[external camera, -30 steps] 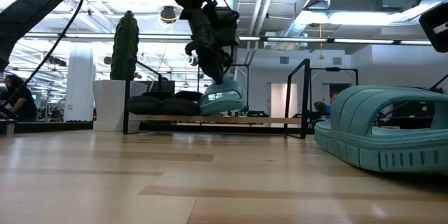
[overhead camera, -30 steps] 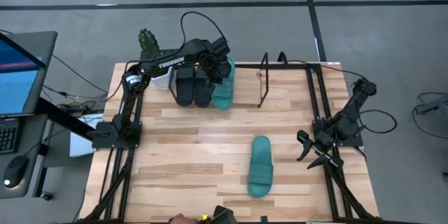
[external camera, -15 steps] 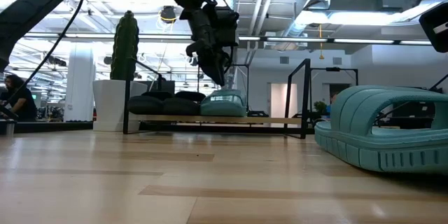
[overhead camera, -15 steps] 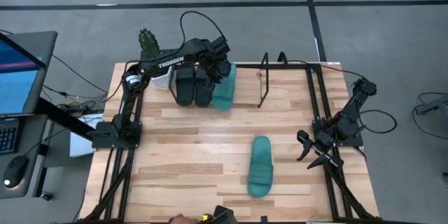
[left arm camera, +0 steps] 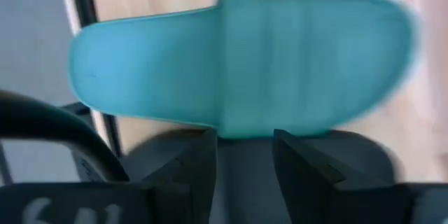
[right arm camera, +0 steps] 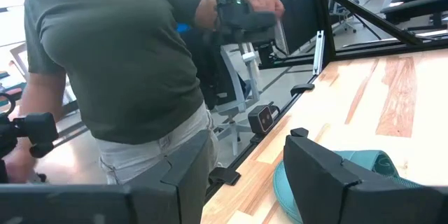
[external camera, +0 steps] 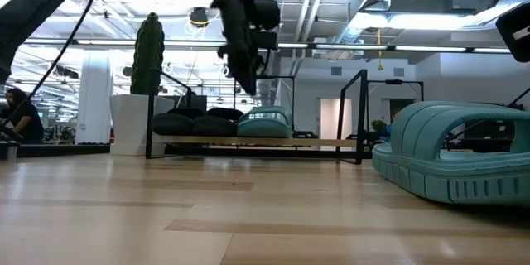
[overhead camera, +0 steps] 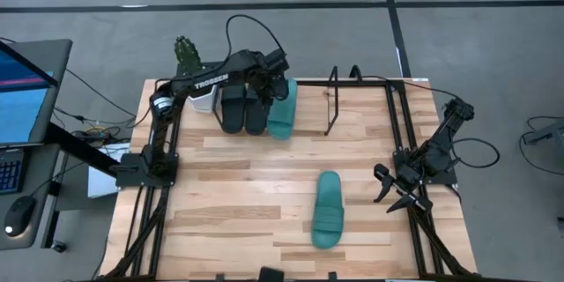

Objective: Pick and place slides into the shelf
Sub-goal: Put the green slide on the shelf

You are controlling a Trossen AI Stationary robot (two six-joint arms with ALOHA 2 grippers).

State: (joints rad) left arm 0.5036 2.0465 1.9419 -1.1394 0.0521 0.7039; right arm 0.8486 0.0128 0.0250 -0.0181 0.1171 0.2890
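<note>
Two black slides (overhead camera: 241, 107) and one teal slide (overhead camera: 282, 108) lie side by side, soles down, at the left end of the shelf (overhead camera: 333, 102) by the table's far edge. In the low view this teal slide (external camera: 265, 121) lies flat on the shelf's wood base (external camera: 315, 142). My left gripper (overhead camera: 267, 91) hovers open just above it and touches nothing; its wrist view looks down on the slide (left arm camera: 245, 59). The second teal slide (overhead camera: 328, 210) lies sole down on the table toward the near edge. My right gripper (overhead camera: 389, 197) waits open at the table's right edge.
A potted plant (overhead camera: 186, 52) stands behind the shelf's left end. Black arm-mount frames (overhead camera: 152, 154) run along both table sides. A person (right arm camera: 119, 63) stands beyond the table in the right wrist view. Bare wood (overhead camera: 238, 185) lies between the shelf and the near teal slide.
My left gripper let go of the teal slide. The slide, held tilted a second ago, now lies flat on the shelf beside the black pair.
</note>
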